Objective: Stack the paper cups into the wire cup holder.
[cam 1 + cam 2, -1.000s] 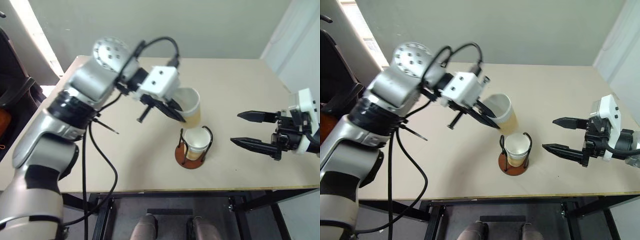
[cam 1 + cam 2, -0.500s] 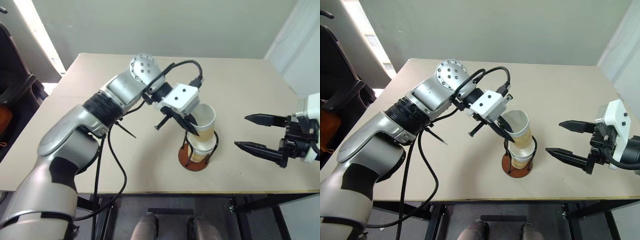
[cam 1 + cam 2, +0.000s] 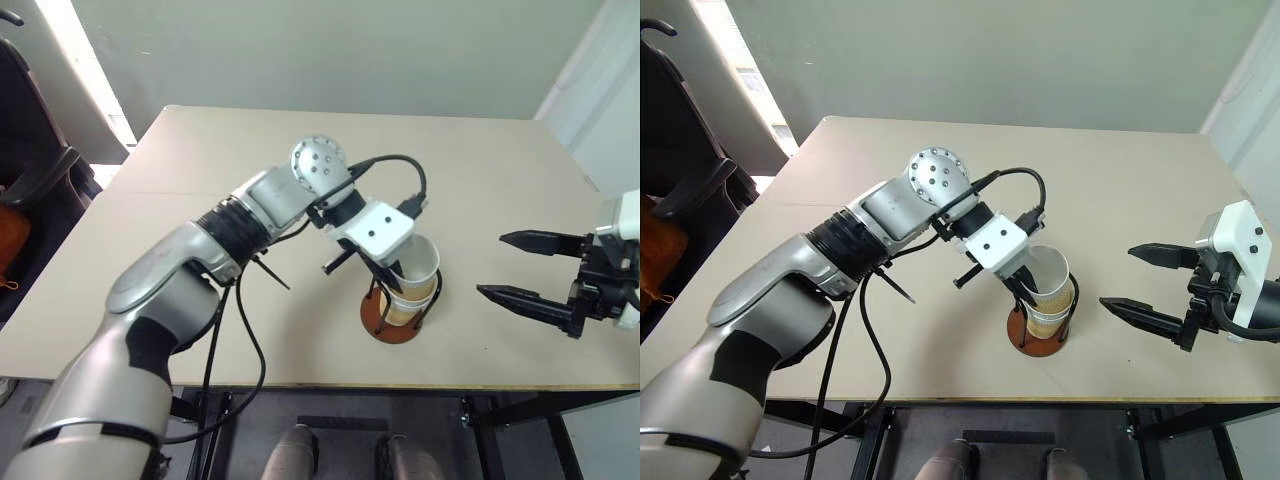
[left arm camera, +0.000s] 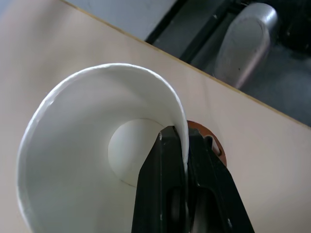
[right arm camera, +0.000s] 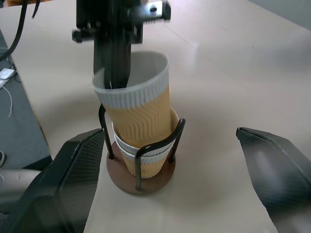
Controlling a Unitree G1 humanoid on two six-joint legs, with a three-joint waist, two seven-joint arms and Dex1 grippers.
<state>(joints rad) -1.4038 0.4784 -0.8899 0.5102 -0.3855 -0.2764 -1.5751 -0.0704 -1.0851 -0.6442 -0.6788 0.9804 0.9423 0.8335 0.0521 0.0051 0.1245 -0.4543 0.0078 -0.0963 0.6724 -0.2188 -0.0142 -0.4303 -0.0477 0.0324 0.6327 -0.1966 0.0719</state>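
A beige table (image 3: 200, 250) carries the whole scene, with the wire cup holder (image 5: 140, 177) standing on it toward the near edge, a little right of the middle. The left arm reaches in from the near left and crosses above the tabletop to the holder, and the left gripper (image 3: 388, 283) sits right at the holder's top. Its two black fingers (image 4: 167, 194) are pinched together on the rim wall of a paper cup (image 5: 138, 114), one finger inside the white interior and the other against the outside, so this top cup is firmly held by its near-left edge. The held cup has a white ribbed band below the rim and a tan corrugated wall, and it leans slightly, its lower part already sunk into another paper cup, the lower cup (image 5: 146, 158), that sits upright inside the black wire loops on the reddish-brown disc base. The right gripper (image 3: 528, 268) hovers above the table well to the right of the holder, apart from it and from both cups, pointing leftward toward them. Its black fingers (image 5: 73, 179) are spread wide and grasp nothing, with the holder framed between them in the right wrist view.
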